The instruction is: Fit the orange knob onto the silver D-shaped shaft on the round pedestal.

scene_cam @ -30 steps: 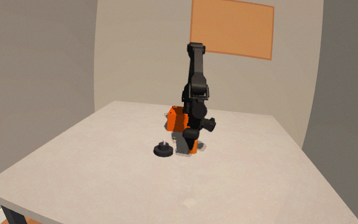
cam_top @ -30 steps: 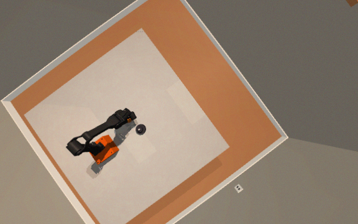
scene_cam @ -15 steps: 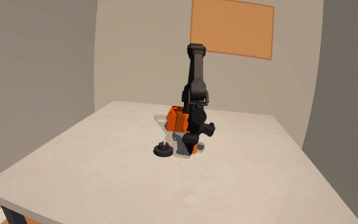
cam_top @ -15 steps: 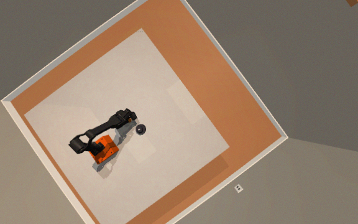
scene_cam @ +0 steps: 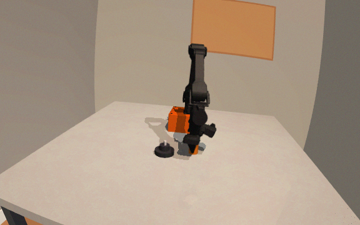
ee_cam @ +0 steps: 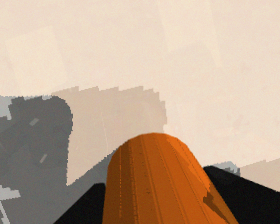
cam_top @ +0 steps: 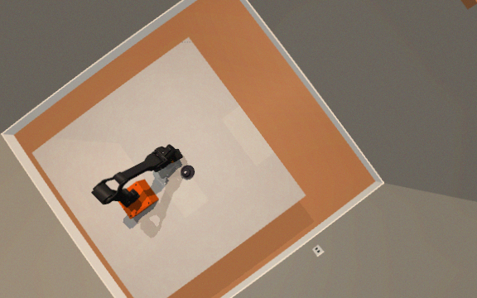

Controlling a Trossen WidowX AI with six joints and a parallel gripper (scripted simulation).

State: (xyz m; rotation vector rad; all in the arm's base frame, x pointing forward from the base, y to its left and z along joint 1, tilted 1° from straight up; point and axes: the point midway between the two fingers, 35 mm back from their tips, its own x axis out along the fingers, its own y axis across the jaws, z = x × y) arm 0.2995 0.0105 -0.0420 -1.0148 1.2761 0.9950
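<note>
The orange knob (ee_cam: 156, 170) (scene_cam: 195, 152) stands on the table right of the pedestal, with its ribbed side filling the lower wrist view. My gripper (ee_cam: 155, 184) (scene_cam: 192, 145) (cam_top: 174, 156) reaches down over it, and the black fingers press on the knob's left and right sides, so it is shut on the knob. The knob's hole is hidden. The round black pedestal (scene_cam: 164, 152) (cam_top: 187, 172) stands a short way left of the knob, with the short silver shaft (scene_cam: 165, 143) upright on it. In the overhead view the arm hides the knob.
The arm's orange base (scene_cam: 177, 122) (cam_top: 140, 199) stands just behind the knob and pedestal. The pale table top (scene_cam: 245, 175) drops off at its front and side edges. An orange panel (scene_cam: 233, 29) hangs on the back wall.
</note>
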